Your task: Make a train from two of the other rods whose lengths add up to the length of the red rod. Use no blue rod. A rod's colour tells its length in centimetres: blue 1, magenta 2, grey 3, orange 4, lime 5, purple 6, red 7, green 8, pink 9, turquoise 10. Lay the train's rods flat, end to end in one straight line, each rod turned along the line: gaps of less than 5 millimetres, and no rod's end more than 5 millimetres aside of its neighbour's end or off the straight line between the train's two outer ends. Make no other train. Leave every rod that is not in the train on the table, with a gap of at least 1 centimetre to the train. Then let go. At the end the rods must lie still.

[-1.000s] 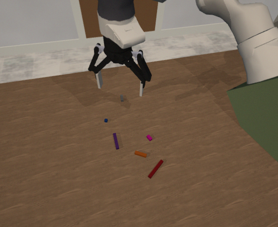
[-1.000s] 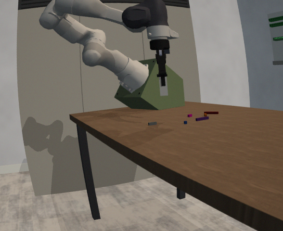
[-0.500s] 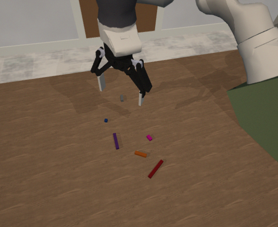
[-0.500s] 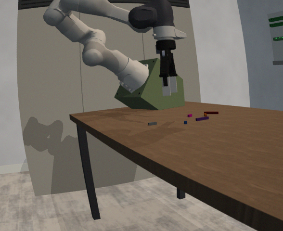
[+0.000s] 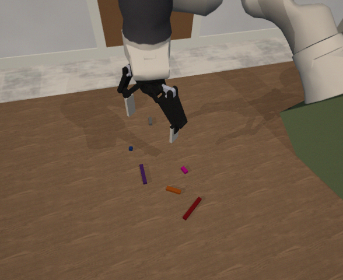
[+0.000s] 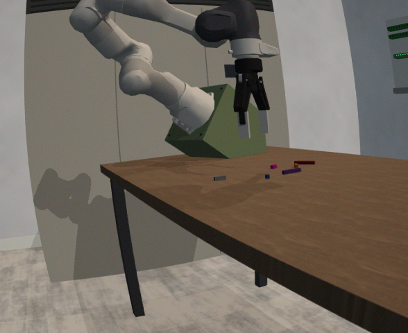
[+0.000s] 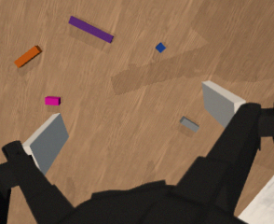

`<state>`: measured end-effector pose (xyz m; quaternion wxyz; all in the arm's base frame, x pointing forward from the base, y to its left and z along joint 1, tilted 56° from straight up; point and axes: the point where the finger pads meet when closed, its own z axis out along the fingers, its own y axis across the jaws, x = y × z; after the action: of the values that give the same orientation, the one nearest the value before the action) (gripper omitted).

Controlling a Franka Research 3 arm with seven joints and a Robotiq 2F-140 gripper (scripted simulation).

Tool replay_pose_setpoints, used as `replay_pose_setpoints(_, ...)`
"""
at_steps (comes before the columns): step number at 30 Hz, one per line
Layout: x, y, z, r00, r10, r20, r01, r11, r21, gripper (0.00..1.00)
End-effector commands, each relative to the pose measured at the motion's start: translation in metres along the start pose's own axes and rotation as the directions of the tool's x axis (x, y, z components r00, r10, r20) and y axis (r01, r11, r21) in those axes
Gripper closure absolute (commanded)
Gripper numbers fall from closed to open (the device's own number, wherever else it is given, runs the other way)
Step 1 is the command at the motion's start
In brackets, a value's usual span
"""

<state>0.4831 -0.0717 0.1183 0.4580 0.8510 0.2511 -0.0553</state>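
Note:
My gripper hangs open and empty well above the table; it also shows in the exterior view and the wrist view. The short grey rod lies flat on the table below it, apart from the others; in the wrist view it sits nearer the right finger. The orange rod lies between the red rod and the magenta rod. The purple rod and the small blue rod lie to the left. All rods lie apart from one another.
The arm's green base block stands at the table's right side in the top view. The table's far edge runs close behind the grey rod.

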Motion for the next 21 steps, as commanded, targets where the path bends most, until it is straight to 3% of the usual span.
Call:
replay_pose_setpoints(1,0.005,-0.005,-0.002,0.99,0.14,-0.011,-0.14,0.99,-0.003,0.0)
replay_pose_setpoints(18,0.023,-0.03,0.001,0.929,0.369,-0.012,-0.369,0.929,0.0,0.0)
replay_pose_setpoints(21,0.028,-0.038,0.002,0.902,0.432,-0.012,-0.432,0.902,0.0,0.0)
